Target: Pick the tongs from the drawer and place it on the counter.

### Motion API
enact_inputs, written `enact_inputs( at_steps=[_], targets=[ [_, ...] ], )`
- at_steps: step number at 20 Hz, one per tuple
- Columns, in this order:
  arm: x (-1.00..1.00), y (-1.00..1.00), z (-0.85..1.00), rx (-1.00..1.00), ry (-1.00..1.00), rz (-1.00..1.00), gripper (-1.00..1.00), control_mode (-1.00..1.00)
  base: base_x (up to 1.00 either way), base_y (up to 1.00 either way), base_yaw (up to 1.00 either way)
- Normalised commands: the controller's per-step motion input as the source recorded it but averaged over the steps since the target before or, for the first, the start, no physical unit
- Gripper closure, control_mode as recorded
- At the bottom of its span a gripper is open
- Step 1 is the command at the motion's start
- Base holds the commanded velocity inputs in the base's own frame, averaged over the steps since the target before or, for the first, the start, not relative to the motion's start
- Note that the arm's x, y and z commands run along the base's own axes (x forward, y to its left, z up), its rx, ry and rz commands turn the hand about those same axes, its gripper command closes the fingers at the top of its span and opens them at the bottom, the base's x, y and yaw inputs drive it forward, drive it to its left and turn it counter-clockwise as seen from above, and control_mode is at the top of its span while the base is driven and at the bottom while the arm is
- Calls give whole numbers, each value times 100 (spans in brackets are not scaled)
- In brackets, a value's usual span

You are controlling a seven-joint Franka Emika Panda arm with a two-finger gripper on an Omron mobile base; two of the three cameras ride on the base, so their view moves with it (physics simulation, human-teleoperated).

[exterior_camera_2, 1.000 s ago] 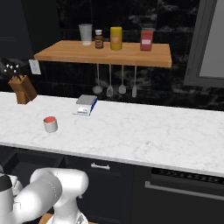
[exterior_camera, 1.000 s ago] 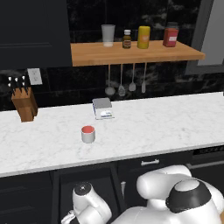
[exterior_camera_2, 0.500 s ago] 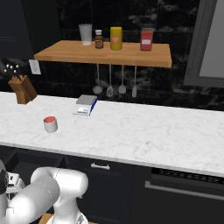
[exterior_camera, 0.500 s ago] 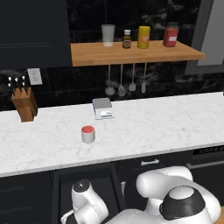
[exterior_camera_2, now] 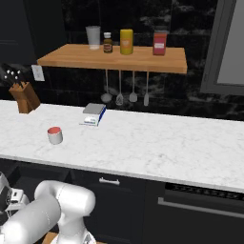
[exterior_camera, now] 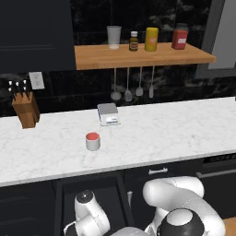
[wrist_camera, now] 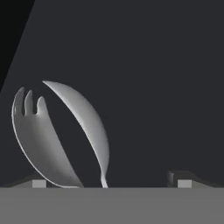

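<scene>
Silver tongs lie on the flat dark floor of the drawer, seen close from the hand view: a forked head and a smooth spoon-shaped head side by side, their stems running down out of sight at the bottom edge. The gripper hangs right over them with its two grey finger tips set wide apart, the two heads between them; the left tip sits just beside the forked head, and whether it touches is not clear.

From the left base view the drawer stands pulled out below the tabletop, and the white arm folds down low into it, its wrist reaching in at the near left. In the right base view the arm bends down to the near left as well, below the tabletop edge.

On the white marble tabletop stand a small grey cup with a red top, a flat kitchen scale farther back, and a wooden knife block at the far left. Above, a wooden shelf carries a pale cup, a small dark bottle, a yellow container and a red jar; their labels are too small to read. Ladles and spoons hang beneath the shelf.
</scene>
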Motion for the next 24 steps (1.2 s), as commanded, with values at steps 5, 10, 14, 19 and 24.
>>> enact_inputs(
  at_steps=[5, 10, 14, 19, 24],
  targets=[
    [5, 18, -11, 0, 0, 0, -100, -100, 0, 0, 0],
    [1, 18, -18, 0, 0, 0, 100, -100, 0, 0, 0],
    [0, 2, -3, 0, 0, 0, 100, -100, 0, 0, 0],
    [0, 0, 0, 0, 0, 0, 100, -100, 0, 0, 0],
    [-23, -8, 20, 1, -2, -2, 100, -100, 0, 0, 0]
  ],
)
